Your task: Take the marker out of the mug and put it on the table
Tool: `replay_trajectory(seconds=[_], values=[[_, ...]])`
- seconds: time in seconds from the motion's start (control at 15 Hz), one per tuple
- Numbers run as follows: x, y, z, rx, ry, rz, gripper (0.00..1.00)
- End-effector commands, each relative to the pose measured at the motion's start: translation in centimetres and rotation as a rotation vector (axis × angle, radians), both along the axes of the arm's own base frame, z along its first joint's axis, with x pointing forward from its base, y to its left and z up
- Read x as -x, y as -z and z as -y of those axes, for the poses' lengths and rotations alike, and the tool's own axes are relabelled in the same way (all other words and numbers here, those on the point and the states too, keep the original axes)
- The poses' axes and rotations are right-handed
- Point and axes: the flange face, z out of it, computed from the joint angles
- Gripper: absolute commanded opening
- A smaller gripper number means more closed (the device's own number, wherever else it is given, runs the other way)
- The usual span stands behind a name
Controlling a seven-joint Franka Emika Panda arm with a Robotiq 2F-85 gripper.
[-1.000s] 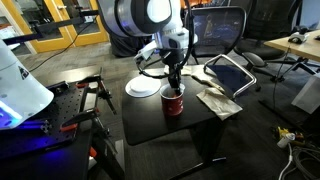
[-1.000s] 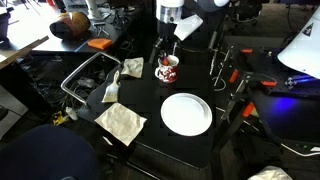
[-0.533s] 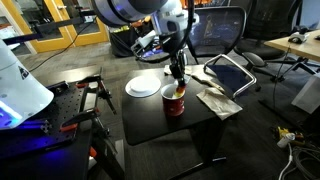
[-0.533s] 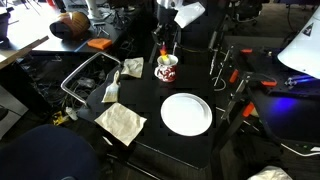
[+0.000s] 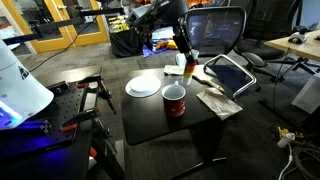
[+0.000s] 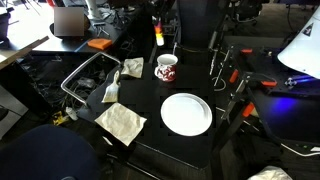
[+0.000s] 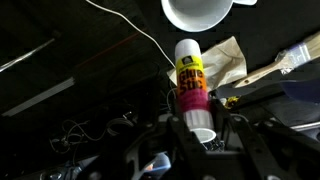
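The red mug [image 5: 174, 100] [image 6: 166, 68] stands on the black table [image 5: 150, 118] [image 6: 150, 105] beside the white plate. My gripper [image 5: 186, 55] [image 6: 158, 22] is high above the table, beyond the mug's far side, and is shut on the glue stick [image 5: 190, 64] [image 6: 158, 34]. The glue stick is clear of the mug. In the wrist view the glue stick [image 7: 190, 85] is a short stick with a white cap, a yellow label and a red band, and it points away from the jaws [image 7: 196, 125]. The mug shows in the wrist view.
A round white plate [image 5: 144, 86] [image 6: 187, 113] [image 7: 205, 10] lies on the table. Crumpled napkins [image 5: 215, 98] [image 6: 120, 122] [image 7: 226, 58] lie at the table's edge. Office chairs [image 5: 222, 35] stand beside it, and red-handled clamps [image 5: 92, 90] [image 6: 235, 78].
My gripper has risen out of the mug with the glue stick in it and moved up and away from the mug. The mug has stayed where it was.
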Motion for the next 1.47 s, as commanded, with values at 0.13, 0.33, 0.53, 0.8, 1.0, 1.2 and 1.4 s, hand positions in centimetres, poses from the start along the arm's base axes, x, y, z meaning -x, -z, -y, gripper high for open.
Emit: replay_trajectory(seconds=[0.13, 0.33, 0.53, 0.8, 1.0, 1.2, 1.4], values=[[0.4, -3.7, -1.1, -0.008, -0.035, 0.086, 0.08], [-0.4, -4.3, -2.3, -0.023, -0.064, 0.112, 0.08], [-1.4, -4.1, -4.3, -0.059, -0.115, 0.136, 0.08], [-2.6, -3.1, -7.6, -0.121, -0.206, 0.158, 0.08], [-3.4, -0.7, -10.8, -0.184, -0.282, 0.142, 0.08], [-4.5, 1.5, -14.0, -0.249, -0.353, 0.092, 0.08], [-6.1, 2.4, -15.7, -0.32, -0.418, 0.051, 0.08]])
